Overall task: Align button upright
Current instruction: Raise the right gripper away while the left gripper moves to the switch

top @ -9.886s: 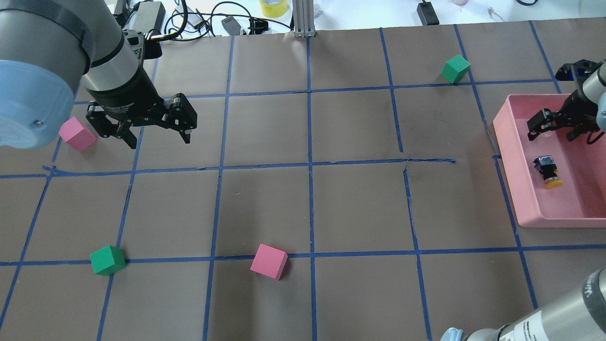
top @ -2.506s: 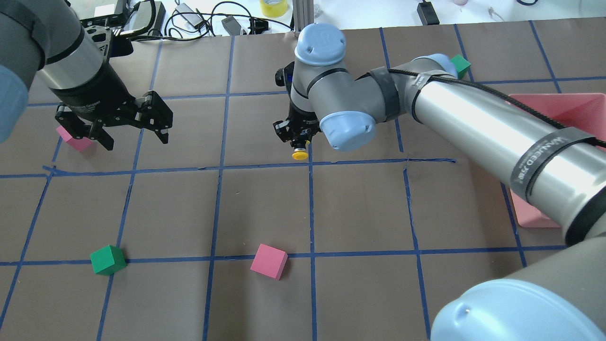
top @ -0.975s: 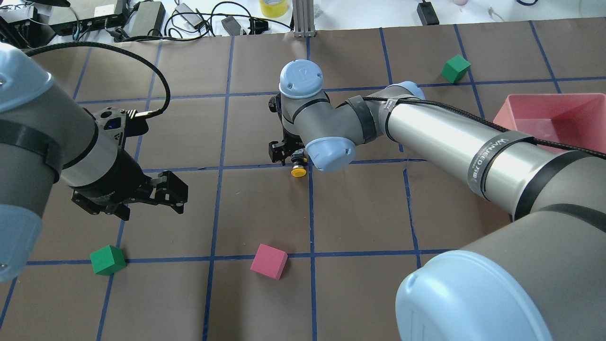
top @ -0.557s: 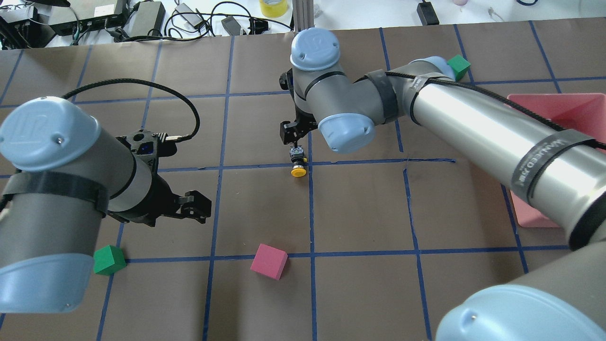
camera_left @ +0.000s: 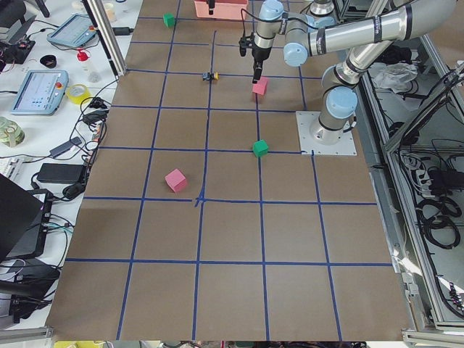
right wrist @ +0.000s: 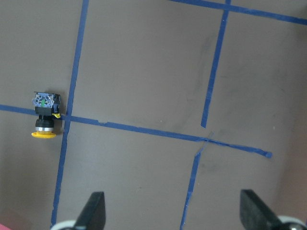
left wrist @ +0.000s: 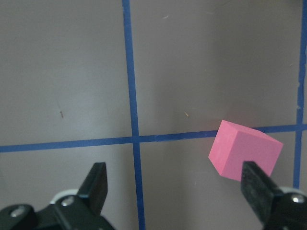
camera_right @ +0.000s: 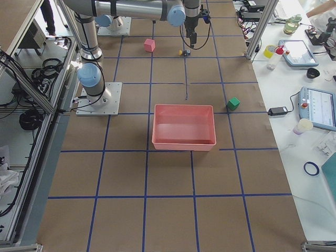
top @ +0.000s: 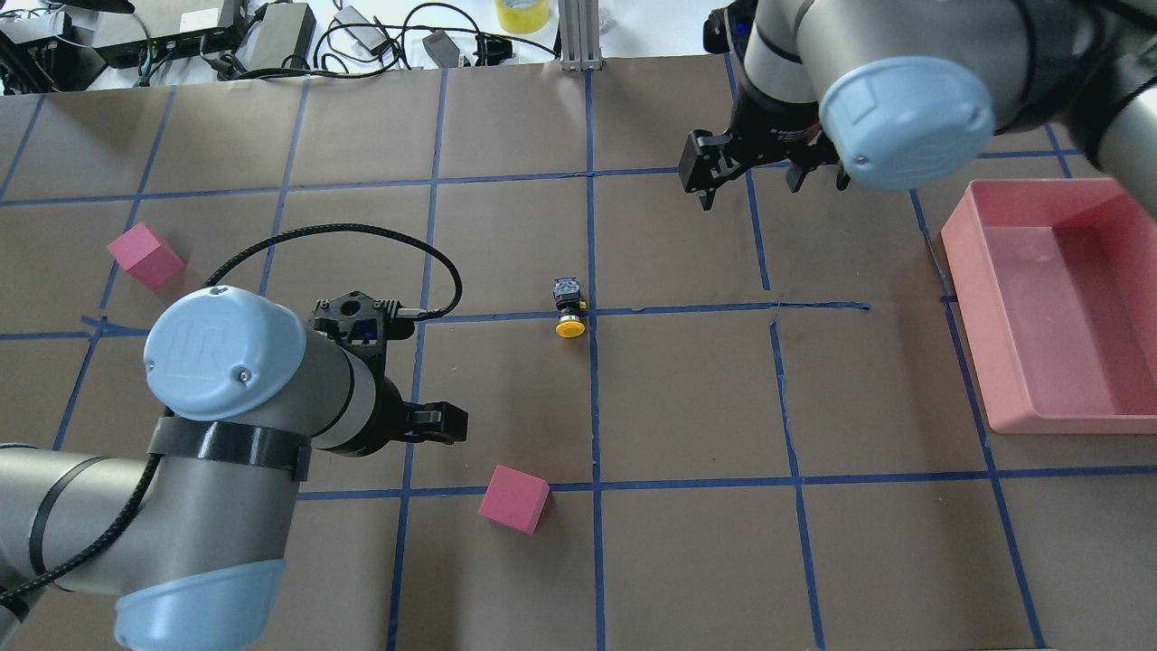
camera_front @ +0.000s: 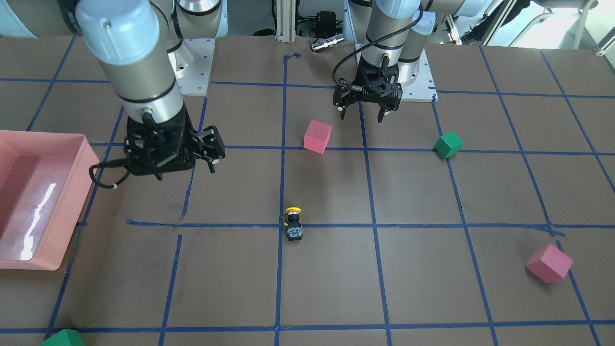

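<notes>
You are seeing the left gripper [camera_front: 361, 114] mostly hiding under its own arm from overhead. The front view is showing its jaws spread, hanging near a pink cube [left wrist: 244, 151]. The right gripper [top: 759, 176] is hanging released too. The button [top: 569, 312] is lying sideways mid-worktop, cap pointing toward the robot's edge.

Overhead: we look forward and down on the table [top: 687, 407] from behind the robot's shoulders.
Front-facing: we face the robot from across the table, steeply down.
Side views: we look along the table from each end, far off.
Wrists: we look down, close.
Shared: the button [top: 569, 312] shows in the overhead, front-facing, both side and right wrist views; a pink cube [left wrist: 244, 151] shows in the left wrist and overhead views.
</notes>
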